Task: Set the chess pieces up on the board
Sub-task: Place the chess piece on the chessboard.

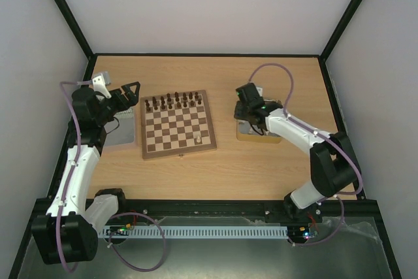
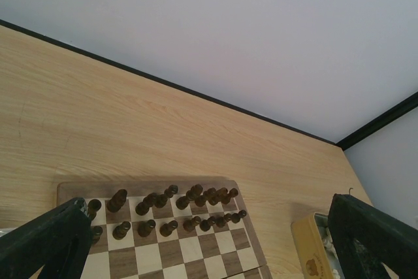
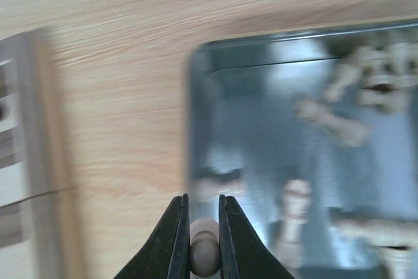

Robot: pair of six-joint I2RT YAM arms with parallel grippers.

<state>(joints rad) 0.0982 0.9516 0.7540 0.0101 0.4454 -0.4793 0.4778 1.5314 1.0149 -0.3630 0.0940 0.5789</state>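
My right gripper (image 3: 203, 208) is clamped on a pale piece (image 3: 205, 253) at the edge of the tin (image 3: 196, 83); the board (image 1: 178, 124) lies left of the tin. I should lift straight up, clear of the tin's rim, then carry it upright to the board.

Robot lab test cell, not a home or a shop. Evidence: plain white walls (image 1: 196, 4) on three sides in a black frame (image 1: 65, 11), and a bare light-wood worktop (image 1: 215, 174). Two white-and-black robot arms, left arm (image 1: 78, 161) and right arm (image 1: 294, 129), are bolted to a black rail (image 1: 215, 208) at the near edge. Purple cables (image 1: 274, 66) loop along each arm, with a slotted cable duct (image 1: 215, 232) and small lit status lights (image 1: 121, 229) below the rail. Props: a board (image 1: 179, 155) and a metal tin (image 3: 196, 96) of chess pieces (image 3: 330, 122)
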